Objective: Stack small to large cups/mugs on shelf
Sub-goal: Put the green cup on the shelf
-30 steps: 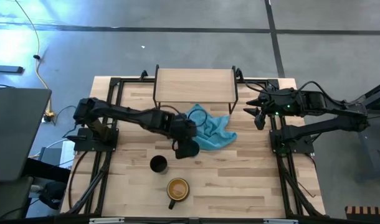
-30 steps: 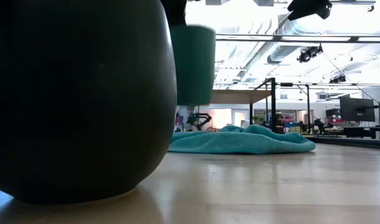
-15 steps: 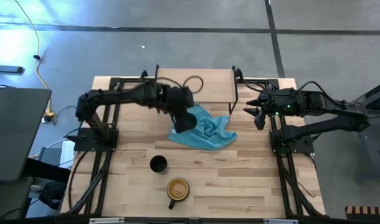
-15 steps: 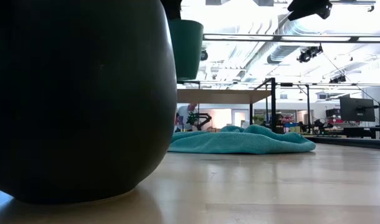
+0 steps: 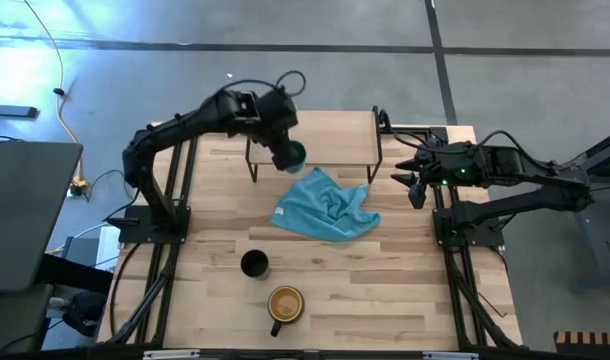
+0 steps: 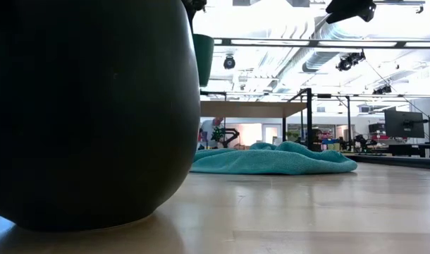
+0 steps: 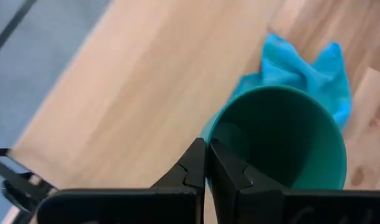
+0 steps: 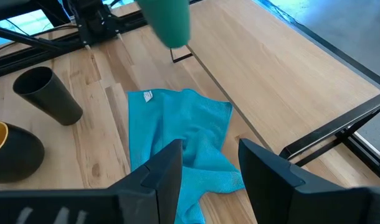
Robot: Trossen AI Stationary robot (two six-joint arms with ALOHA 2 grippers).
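My left gripper (image 5: 282, 148) is shut on the small teal cup (image 5: 291, 154), held in the air over the near edge of the light-wood shelf (image 5: 325, 130). The cup also shows in the left wrist view (image 7: 283, 137), the right wrist view (image 8: 168, 22) and the low view (image 6: 204, 56). The black cup (image 5: 253, 263) stands on its base on the tabletop, with the dark mug with the yellow inside (image 5: 285, 303) nearer the front edge. My right gripper (image 5: 413, 185) is open and empty at the table's right side. My left gripper holds the teal cup by its rim (image 7: 215, 127), with one finger inside the cup and one outside, the wall pinched between them. The fingers come from above. The cup is lifted clear, mouth up and slightly tilted, above the shelf's near edge.
A crumpled teal towel (image 5: 325, 207) lies on the table just in front of the shelf. In the low view the mug (image 6: 88, 113) fills the left side. Black arm frames run along the table's left and right sides.
My left gripper has risen and carried the teal cup toward the table's far edge, from the near left side of the towel to above the shelf's near edge. It has stayed shut on the cup. My right arm has kept still.
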